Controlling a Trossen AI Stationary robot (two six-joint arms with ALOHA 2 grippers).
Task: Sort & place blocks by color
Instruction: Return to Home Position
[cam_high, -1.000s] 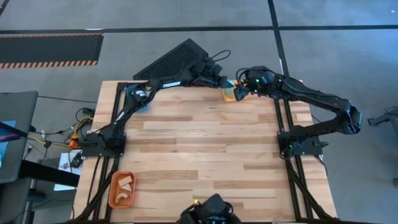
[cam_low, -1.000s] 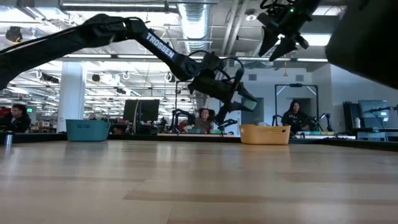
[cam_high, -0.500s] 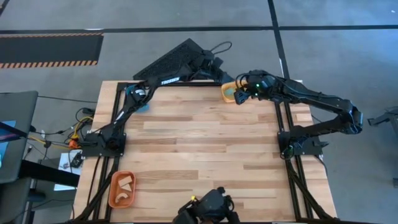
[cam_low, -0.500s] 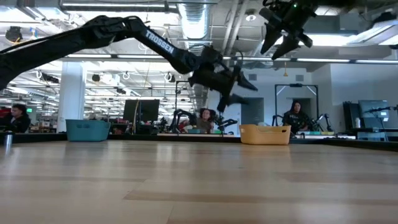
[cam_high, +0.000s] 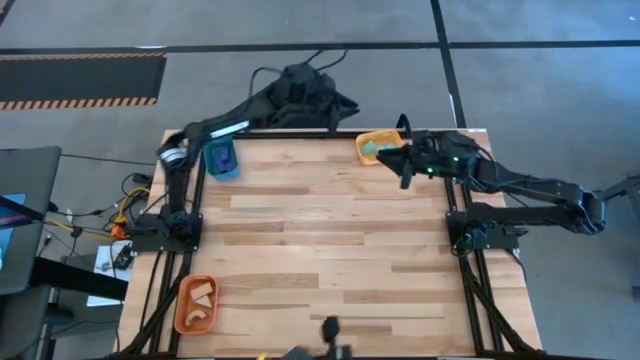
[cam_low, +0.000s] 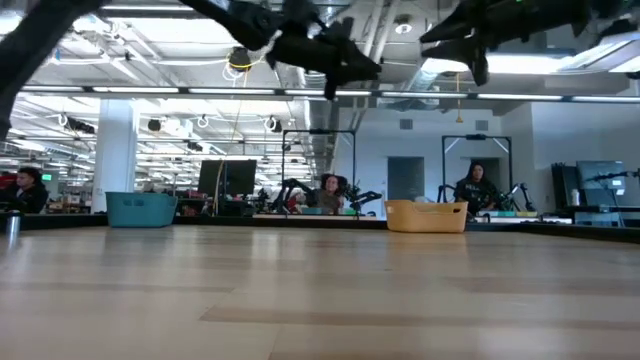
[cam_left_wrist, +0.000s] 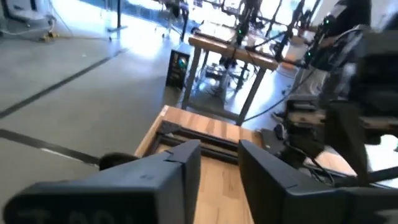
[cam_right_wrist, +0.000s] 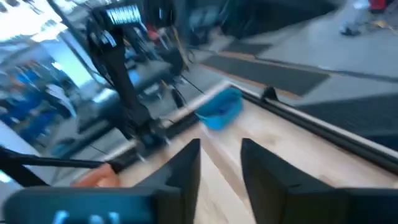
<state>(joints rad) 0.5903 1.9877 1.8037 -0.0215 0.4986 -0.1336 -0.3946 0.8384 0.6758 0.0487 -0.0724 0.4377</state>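
Observation:
All the blocks I see lie in trays. Light cyan ones (cam_high: 372, 148) lie in the yellow-orange tray (cam_high: 380, 137) at the far edge. A dark blue one (cam_high: 222, 157) lies in the teal tray (cam_high: 221, 172) at the far left. Pale tan ones (cam_high: 203, 293) lie in the orange tray (cam_high: 182, 318) at the near left. My left gripper (cam_left_wrist: 221, 163) is open and empty, raised high over the far edge (cam_high: 345, 105), left of the yellow-orange tray. My right gripper (cam_right_wrist: 221, 163) is open and empty too, raised just to the near right of that tray (cam_high: 405, 170).
The middle of the wooden table (cam_high: 330, 240) is bare planks. Black frame rails run along the left and right sides and the far edge (cam_high: 300, 132). In the low view both arms hang high above the tabletop, and people sit in the room behind.
A second ago my left gripper hung over the yellow-orange tray with something cyan at its fingers; half a second later that was gone. The left gripper has since risen and drawn back toward the far left. My right gripper has moved off the tray toward the near right and levelled out.

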